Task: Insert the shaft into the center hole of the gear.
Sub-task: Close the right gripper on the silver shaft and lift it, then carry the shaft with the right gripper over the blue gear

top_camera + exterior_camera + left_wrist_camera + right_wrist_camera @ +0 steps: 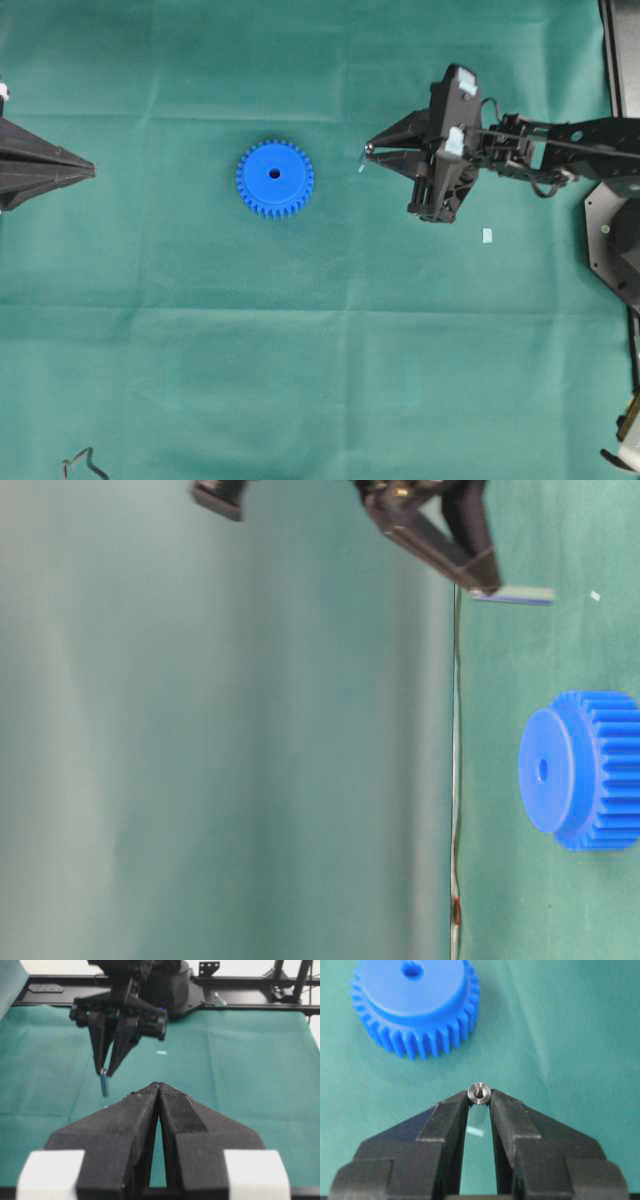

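1. Nearest the right wrist camera, the right hand [480, 1102] is clenched on the shaft [480, 1093], which sits pinched between the two fingertips with its shiny round end facing the lens.
2. The shaft is clear of the desk [300, 380]: in the left wrist view it hangs below the fingertips with green cloth visible behind it, and the table-level view shows it sticking out past the tip toward the cloth.
3. Its long axis looks close to upright, top end in the grip, free end pointing down at the desk, with perhaps a slight lean. The pinch is only at the upper end, so it could pivot.
4. Further off lies the gear [275, 178], flat on the desk with its face up and the center hole [274, 174] open to the sky. It is well apart from the shaft, to the left in the overhead view.
5. The step in hand, as I judge it, is carrying the shaft across. To do it well: travel level and high enough to clear the teeth, stop with the free end directly over the hole, check the pin is plumb, then lower slowly. Any lean will catch the rim of the hole rather than enter it.
6. Farthest from the work, the left hand [159, 1087] rests clenched with nothing between its fingers, at the left edge of the overhead view.
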